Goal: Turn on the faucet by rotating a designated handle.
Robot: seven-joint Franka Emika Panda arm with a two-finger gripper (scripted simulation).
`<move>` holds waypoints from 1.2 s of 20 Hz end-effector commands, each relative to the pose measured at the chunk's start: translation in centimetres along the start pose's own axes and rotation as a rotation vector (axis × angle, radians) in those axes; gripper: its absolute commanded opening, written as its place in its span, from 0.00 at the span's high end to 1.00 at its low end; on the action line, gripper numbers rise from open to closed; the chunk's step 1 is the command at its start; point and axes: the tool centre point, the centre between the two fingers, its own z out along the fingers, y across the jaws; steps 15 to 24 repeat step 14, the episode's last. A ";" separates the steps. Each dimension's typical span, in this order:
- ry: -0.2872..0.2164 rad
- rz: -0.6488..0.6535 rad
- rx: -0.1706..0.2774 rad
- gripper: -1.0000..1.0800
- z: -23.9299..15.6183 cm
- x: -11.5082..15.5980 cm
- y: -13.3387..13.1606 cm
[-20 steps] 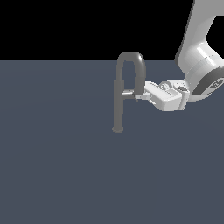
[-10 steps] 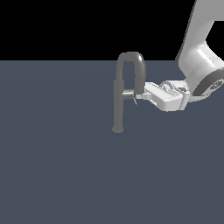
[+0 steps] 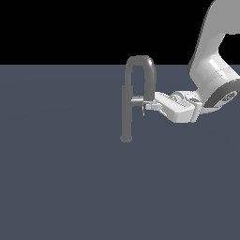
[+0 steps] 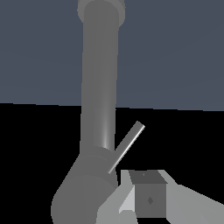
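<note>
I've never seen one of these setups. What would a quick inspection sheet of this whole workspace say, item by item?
Surface: plain dark blue-grey floor, flat and bare where seen.
Job's things: the faucet stands upright, a grey post with an arched spout; the handle is a thin bar pointing down from the end of a thicker stub that juts from mid-post toward the exterior view's right.
Clutter: nothing seen.
Grippers: the gripper reaches in from the exterior view's right, its fingers near the handle's inner end; whether they clamp it cannot be told.
Cables: nothing seen.
Surroundings: black background behind the floor; the white robot arm comes down from the upper right of the exterior view.
</note>
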 end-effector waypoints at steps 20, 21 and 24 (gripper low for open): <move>0.029 0.032 0.041 1.00 0.3 4.9 -3.6; 0.029 0.032 0.041 1.00 0.3 4.9 -3.6; 0.029 0.032 0.041 1.00 0.3 4.9 -3.6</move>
